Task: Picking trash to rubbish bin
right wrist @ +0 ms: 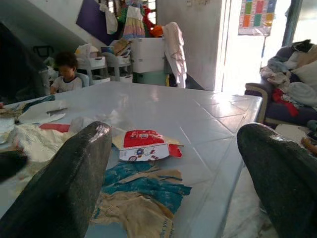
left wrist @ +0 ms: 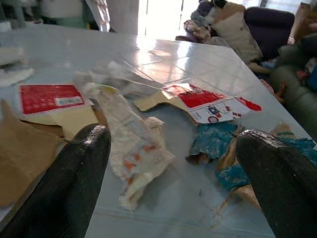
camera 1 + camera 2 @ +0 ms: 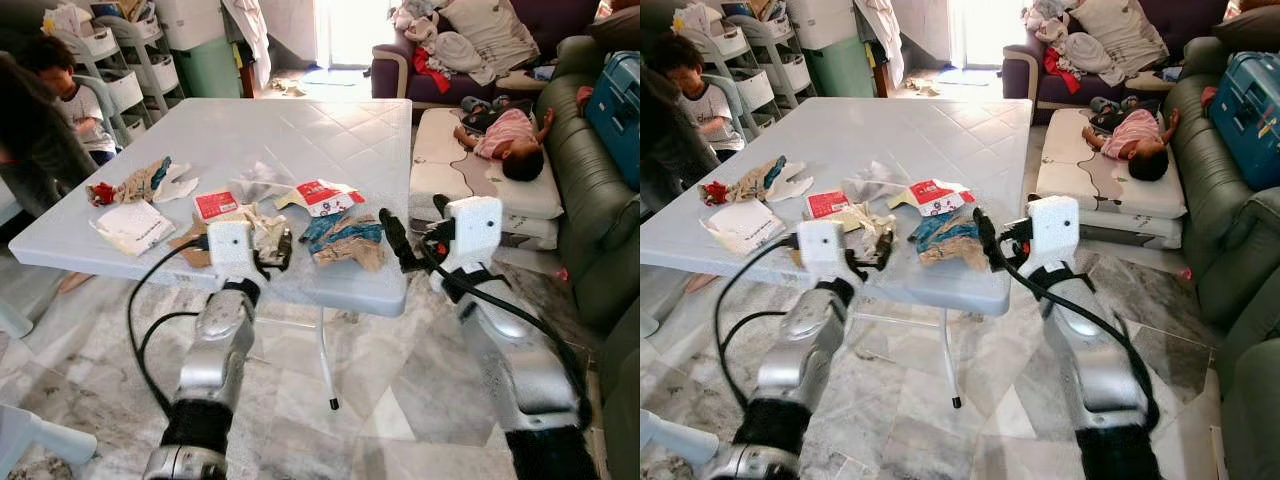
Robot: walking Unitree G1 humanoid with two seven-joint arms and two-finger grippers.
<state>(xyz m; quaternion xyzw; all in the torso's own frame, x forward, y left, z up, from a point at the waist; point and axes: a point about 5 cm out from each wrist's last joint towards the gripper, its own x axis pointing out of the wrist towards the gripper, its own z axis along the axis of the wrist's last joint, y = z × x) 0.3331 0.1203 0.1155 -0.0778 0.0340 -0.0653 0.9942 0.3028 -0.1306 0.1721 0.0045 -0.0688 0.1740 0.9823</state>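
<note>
Reaching is the step in hand: the left gripper [image 3: 272, 250] hovers spread wide and empty over the crumpled pale wrapper [image 2: 130, 144] near the table's [image 3: 300, 130] front edge. Next it must lower and pinch. The right gripper [image 3: 392, 238], also agape and empty, waits beside the blue-and-tan wrapper [image 3: 343, 238].

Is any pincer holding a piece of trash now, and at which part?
Nothing is held. The left pincer is open over a crumpled wrapper; the right pincer is open near the blue wrapper.
</note>
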